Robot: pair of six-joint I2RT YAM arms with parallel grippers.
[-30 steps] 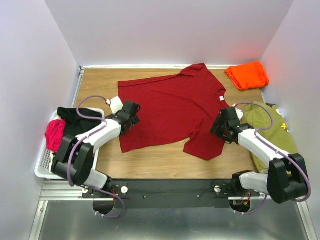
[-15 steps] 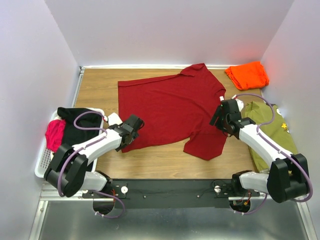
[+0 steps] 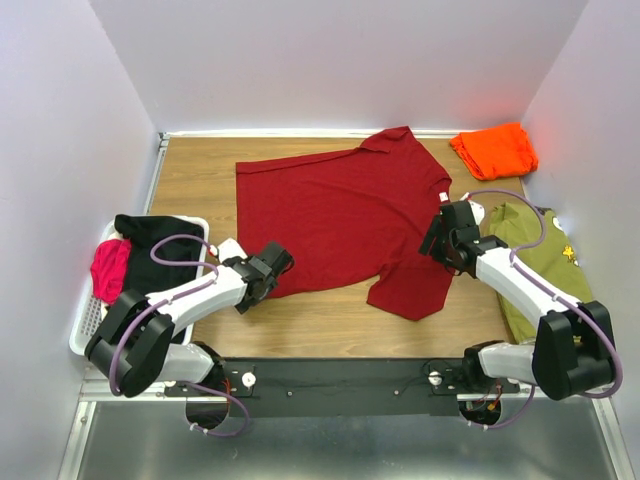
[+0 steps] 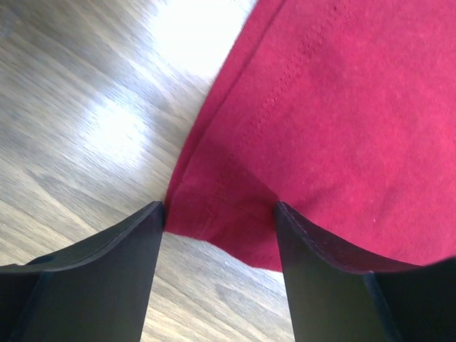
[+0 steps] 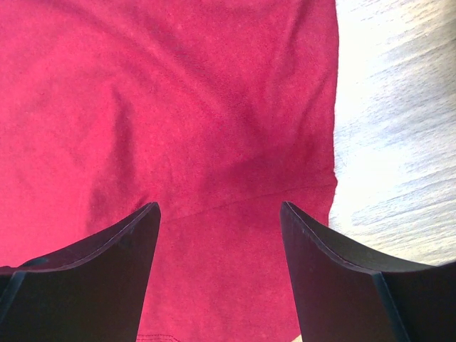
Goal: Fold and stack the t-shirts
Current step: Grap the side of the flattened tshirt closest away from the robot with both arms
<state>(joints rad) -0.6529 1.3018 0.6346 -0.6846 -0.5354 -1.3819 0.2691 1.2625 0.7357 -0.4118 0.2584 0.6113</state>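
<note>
A dark red t-shirt [image 3: 340,215] lies spread flat on the wooden table, its neck toward the right. My left gripper [image 3: 281,262] is low over the shirt's near left corner, open. In the left wrist view the hemmed corner [image 4: 214,206] lies between the fingers of my left gripper [image 4: 219,210], which touch table and cloth. My right gripper [image 3: 432,240] hovers open over the shirt's right side by the sleeve. In the right wrist view, red cloth [image 5: 178,92] fills the gap of my right gripper [image 5: 219,208]. A folded bright orange t-shirt [image 3: 493,150] sits at the back right corner.
A white basket [image 3: 85,335] with black and pink clothes stands at the table's left edge. An olive green shirt [image 3: 540,250] lies along the right edge, under the right arm. Walls close in the table on three sides.
My left gripper has slid toward the near edge along the shirt's left side to its corner, and its jaws have narrowed. The right gripper has shifted slightly toward the back.
</note>
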